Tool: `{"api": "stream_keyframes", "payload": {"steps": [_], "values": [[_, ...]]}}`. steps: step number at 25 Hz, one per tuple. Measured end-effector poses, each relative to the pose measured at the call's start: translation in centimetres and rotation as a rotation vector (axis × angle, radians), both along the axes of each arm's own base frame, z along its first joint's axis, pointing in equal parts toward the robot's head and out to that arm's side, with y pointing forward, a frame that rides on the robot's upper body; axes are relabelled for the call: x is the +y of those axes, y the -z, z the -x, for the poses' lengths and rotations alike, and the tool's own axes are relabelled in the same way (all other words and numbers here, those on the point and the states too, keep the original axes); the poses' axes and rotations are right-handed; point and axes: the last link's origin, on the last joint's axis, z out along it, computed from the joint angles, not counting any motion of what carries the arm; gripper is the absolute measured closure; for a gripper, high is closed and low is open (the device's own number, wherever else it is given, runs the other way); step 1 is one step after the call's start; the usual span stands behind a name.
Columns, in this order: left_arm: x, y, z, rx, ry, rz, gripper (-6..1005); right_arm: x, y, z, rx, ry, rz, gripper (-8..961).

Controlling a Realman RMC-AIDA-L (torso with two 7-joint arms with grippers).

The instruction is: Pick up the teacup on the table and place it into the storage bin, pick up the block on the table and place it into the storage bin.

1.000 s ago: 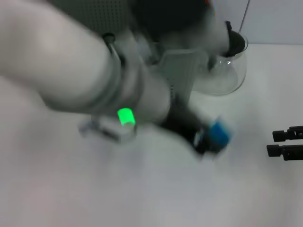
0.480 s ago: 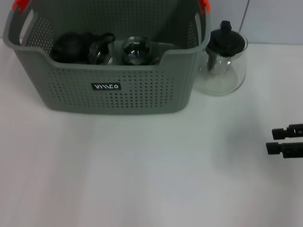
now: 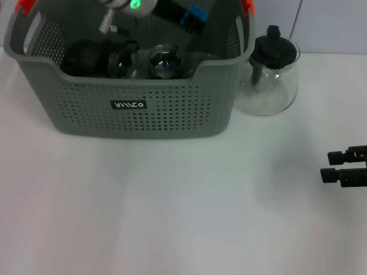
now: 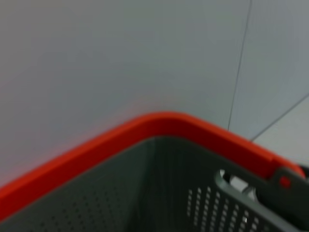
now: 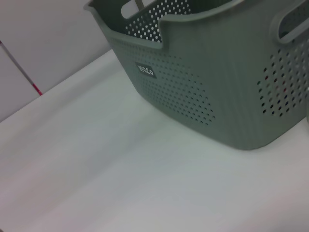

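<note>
Block (image 3: 194, 15), blue, hangs over the bin (image 3: 137, 109), gripped by the left gripper (image 3: 186, 16), which is partly cut off. Teacup (image 3: 164, 62) sits inside. Right gripper (image 3: 335, 166) waits with fingers apart over the worktop (image 3: 172, 200).

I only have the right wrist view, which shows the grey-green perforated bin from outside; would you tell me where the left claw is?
Observer: The left claw is above the rear of the grey-green perforated plastic storage bin, holding a small blue block.
Operator: Thank you. Is the teacup inside?
Observer: Yes, a clear glass teacup sits inside the bin, beside a dark rounded item.
Operator: And the right claw?
Observer: The right claw is open, over the white table at the head view's right edge, touching nothing.
</note>
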Motion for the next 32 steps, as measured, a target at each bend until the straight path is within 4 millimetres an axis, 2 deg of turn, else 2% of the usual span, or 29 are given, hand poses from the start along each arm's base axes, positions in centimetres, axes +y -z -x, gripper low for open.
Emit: {"api": "stream_keyframes", "payload": {"steps": [9,16,19,20,23,25,27,30,32], "values": [[-0.8,2.0,0.2,0.060,0.033,0.006,539,0.2,0.0,0.2,-0.002,-0.005,0.000,304],[-1.0,1.0,-0.5,0.043,0.038,-0.002,530,0.3,-0.1,0.2,-0.003,-0.008,-0.003,304],[-1.6,-1.2,-1.4,-0.029,0.036,-0.018,316,0.3,-0.1,0.2,-0.004,-0.010,-0.005,303],[-2.0,-2.0,-1.7,-0.067,0.038,-0.018,289,0.3,-0.2,0.2,-0.006,-0.012,-0.007,303],[-4.3,-5.6,-2.8,-0.250,0.097,0.012,209,0.4,-0.3,0.3,-0.006,-0.018,-0.011,303],[-6.9,-7.4,-2.9,-0.386,0.194,0.102,181,0.4,-0.3,0.3,-0.004,-0.031,-0.015,303],[-9.3,-8.2,-2.6,-0.473,0.289,0.209,180,0.5,-0.3,0.5,0.002,-0.047,-0.019,303],[-12.9,-8.8,-0.5,-0.555,0.408,0.383,179,0.5,0.0,0.9,0.012,-0.086,-0.019,303],[-14.3,-8.7,1.4,-0.585,0.418,0.438,177,0.5,0.3,1.1,0.020,-0.110,-0.013,301]]}}
